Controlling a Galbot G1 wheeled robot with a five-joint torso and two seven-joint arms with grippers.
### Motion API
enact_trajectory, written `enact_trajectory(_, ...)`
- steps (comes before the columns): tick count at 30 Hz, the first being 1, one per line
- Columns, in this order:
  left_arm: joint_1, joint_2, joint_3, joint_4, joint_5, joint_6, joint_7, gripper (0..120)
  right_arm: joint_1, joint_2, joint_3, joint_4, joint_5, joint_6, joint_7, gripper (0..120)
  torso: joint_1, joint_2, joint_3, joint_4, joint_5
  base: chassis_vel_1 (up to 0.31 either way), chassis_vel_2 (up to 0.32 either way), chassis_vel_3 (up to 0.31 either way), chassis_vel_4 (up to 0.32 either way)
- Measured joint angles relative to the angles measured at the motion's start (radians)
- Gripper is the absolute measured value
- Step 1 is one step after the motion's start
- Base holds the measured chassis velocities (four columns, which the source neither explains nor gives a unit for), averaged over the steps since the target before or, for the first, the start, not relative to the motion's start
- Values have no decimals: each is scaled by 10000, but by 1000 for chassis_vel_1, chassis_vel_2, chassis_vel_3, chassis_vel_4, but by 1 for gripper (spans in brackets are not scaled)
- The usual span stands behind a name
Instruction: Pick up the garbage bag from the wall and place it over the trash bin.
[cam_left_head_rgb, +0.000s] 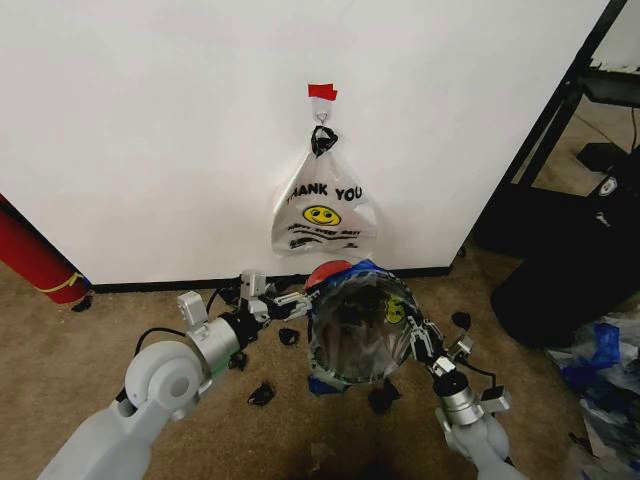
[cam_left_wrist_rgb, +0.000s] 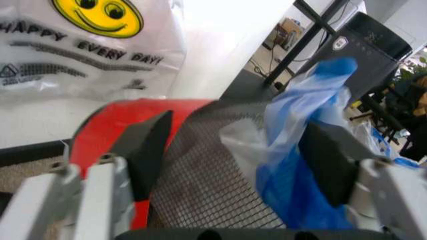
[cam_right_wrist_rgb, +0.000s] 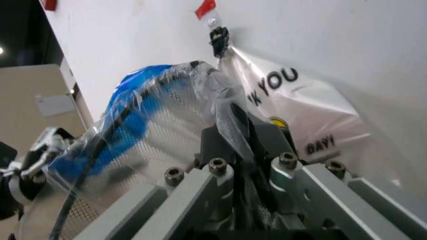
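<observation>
In the head view the garbage bag is draped over the trash bin just below the wall; the left gripper and right gripper flank the bin. In the left wrist view, spread fingers straddle the bin's mesh. In the right wrist view, fingers pinch the bag's plastic.

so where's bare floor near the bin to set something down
Bare carpet lies left of the left gripper, below the white wall's black baseboard. It is crowded around the small round black mesh trash bin, draped in the see-through blue-edged garbage bag, with both grippers at its rim and dark scraps scattered near it.
</observation>
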Motion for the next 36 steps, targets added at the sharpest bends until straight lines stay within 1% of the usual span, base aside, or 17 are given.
enact_trajectory(6,-97,-32,-4,61,15,36,58,39,-6,-6,-78,174,19,-59,38,0,0,0,0,0,0,0,0,0,0)
enact_trajectory(7,-97,-32,-4,61,15,36,58,39,-6,-6,-78,174,19,-59,38,0,0,0,0,0,0,0,0,0,0)
enact_trajectory(10,-116,-55,-6,74,16,-21,52,26,-10,-8,-81,176,-10,-59,40,0,0,0,0,-1,0,0,0,0,0)
enact_trajectory(14,-195,-75,6,204,155,-303,2,11,-24,-33,-77,129,-29,-110,-103,0,0,0,0,0,0,0,0,0,0)
enact_trajectory(15,-195,-75,6,204,155,-303,2,11,-24,-33,-77,129,-29,-110,-103,0,0,0,0,0,0,0,0,0,0)
enact_trajectory(17,-312,-86,56,346,316,-513,-5,2,-48,-55,-73,124,-1,-224,-280,0,0,0,0,-1,0,0,0,0,0)
enact_trajectory(18,-364,-89,84,418,411,-612,3,0,-60,-59,-74,125,20,-268,-336,0,0,0,0,0,0,0,0,0,0)
enact_trajectory(21,-618,-93,183,819,893,-988,243,0,-118,-69,-125,169,190,-525,-526,0,0,0,0,-2,0,0,0,0,0)
enact_trajectory(22,-618,-93,183,819,893,-988,243,0,-118,-69,-125,169,190,-525,-526,0,0,0,0,-2,0,0,0,0,0)
enact_trajectory(27,-757,-68,213,1276,1407,-1600,1229,0,-116,-56,-333,231,457,-899,-667,0,0,0,0,1,-1,0,0,0,0)
enact_trajectory(36,-867,-166,371,1563,1762,-2152,2301,0,-108,3,-572,260,757,-1330,-832,0,0,0,-1,-1,-1,0,0,0,0)
